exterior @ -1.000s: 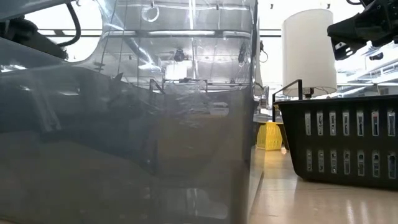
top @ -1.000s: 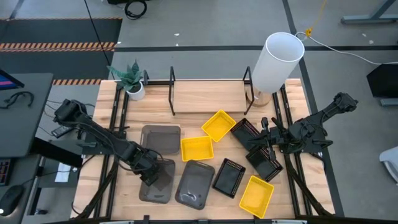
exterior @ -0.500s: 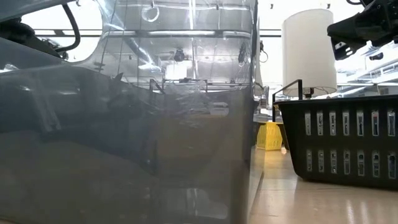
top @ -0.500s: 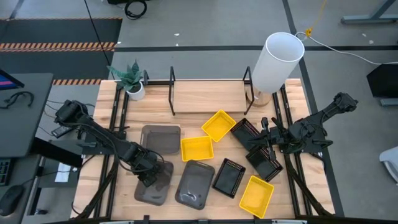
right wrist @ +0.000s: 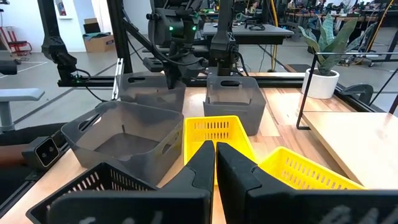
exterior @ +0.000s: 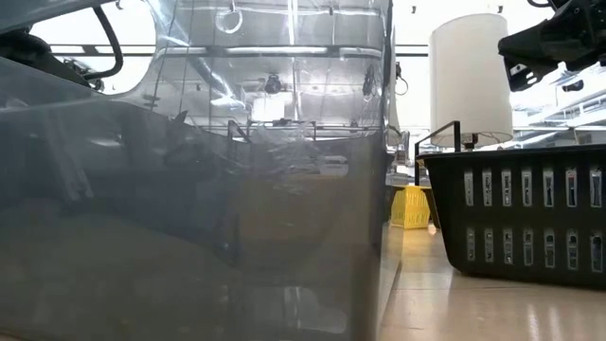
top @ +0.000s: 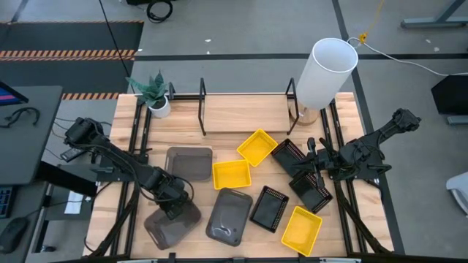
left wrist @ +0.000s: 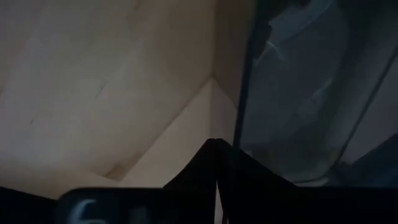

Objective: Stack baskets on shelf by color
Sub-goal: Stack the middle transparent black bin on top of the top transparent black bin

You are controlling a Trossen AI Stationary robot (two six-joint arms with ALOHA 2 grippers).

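Three dark grey baskets show in the high view. One sits mid-left, one sits near the centre, and one lies at the near left, skewed to the table's edges. My left gripper is shut on that last one. Yellow baskets and black baskets lie to the right. My right gripper is shut with nothing in it, raised over the black baskets. The shelf runs along the far side. My left gripper pinches the near-left grey basket's thin wall between its two fingers, one finger on the inner side and one on the outer. The fingers come from above, pointing down, at the basket's far rim. Whether the basket's bottom rests on the table I cannot tell.
A tall white cylinder stands at the shelf's right end and a potted plant at its left end. Black frame rails run along both table sides. Bare wood lies between the shelf and the baskets.
My left gripper has shut on the near-left grey basket's wall. The basket has turned about and slid a little toward the table's near left corner, so it now lies skewed. My right arm has kept still.
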